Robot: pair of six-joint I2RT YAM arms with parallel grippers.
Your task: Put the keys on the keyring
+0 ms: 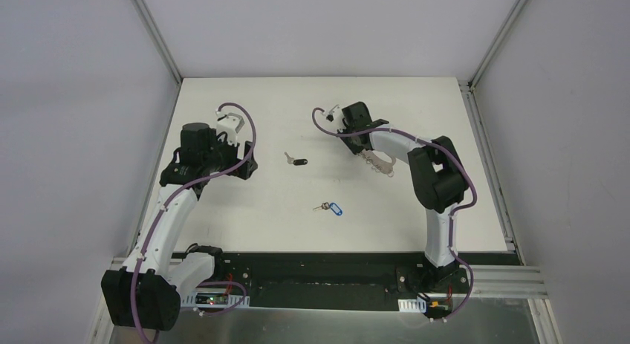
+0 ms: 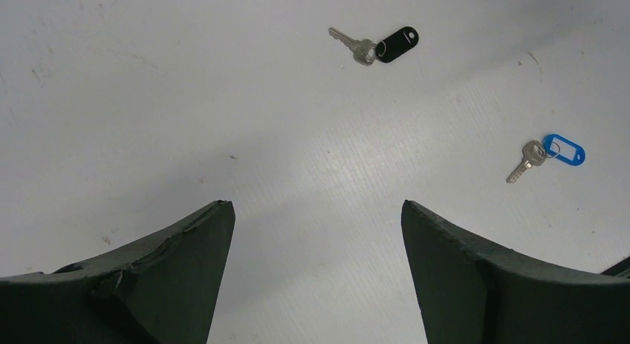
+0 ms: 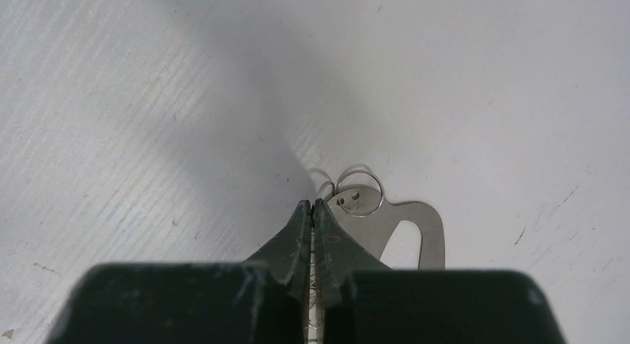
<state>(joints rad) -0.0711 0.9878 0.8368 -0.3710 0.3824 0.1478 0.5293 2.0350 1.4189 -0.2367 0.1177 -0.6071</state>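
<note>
Found from overhead and the right wrist camera, on the white table (image 1: 245, 225) beneath the right arm (image 1: 438, 180), the pale silvery oval keyring (image 1: 377, 163) half hidden; caught through wrist cameras alone the left gripper (image 2: 315, 206) splayed and empty, the right gripper (image 3: 313, 203) clenched on that keyring's strand beside a steel clip (image 3: 416, 219); spotted the black-headed metal key (image 2: 379, 44) and blue-tagged metal key (image 2: 546, 154) lying apart.

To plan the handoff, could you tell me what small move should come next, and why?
Probably ease the left gripper forward toward the black-tagged key: its jaws stand open and empty, that key lies loose ahead of it, and the right gripper seems shut on the keyring.
</note>
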